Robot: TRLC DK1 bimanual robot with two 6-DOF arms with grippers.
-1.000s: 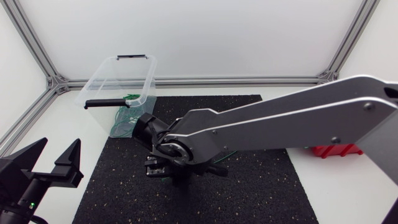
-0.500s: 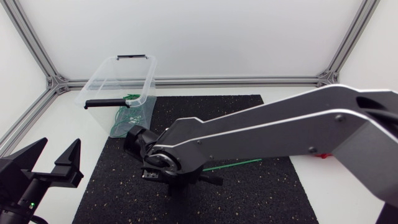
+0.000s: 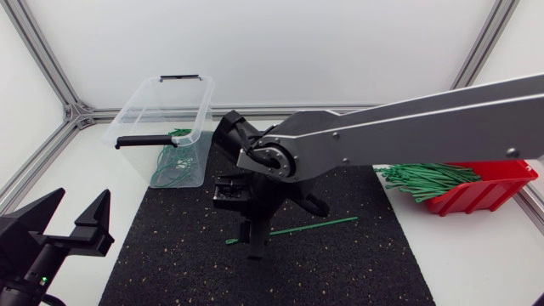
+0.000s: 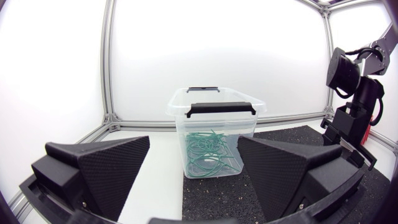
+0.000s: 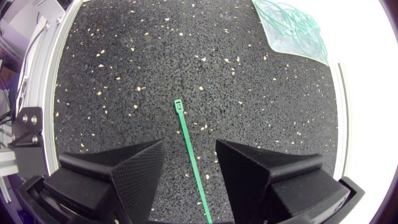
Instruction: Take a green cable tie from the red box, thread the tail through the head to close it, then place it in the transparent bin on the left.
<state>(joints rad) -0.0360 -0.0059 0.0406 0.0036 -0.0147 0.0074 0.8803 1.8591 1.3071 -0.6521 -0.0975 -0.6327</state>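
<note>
Your right arm [image 3: 399,127] enters at the right edge and reaches past the middle, wrist bent down, right claw [image 5: 190,144] pointing at the black mat [image 3: 357,263]. Its fingers stand wide apart and grip nothing. One green cable tie [image 5: 183,124] lies flat and straight on the mat beneath, running between them, head end ahead of the fingertips. Your left claw [image 3: 82,202] sits low at the left, also wide open and empty, facing the transparent bin [image 4: 186,127], which holds looped green ties [image 4: 208,149]. A second ago the right arm lay lower across the head view and hid the red box [image 3: 480,194]. Now the box shows with its bundle of ties [image 3: 421,178], and the wrist has shifted toward the mat's far side. Left arm unchanged.
</note>
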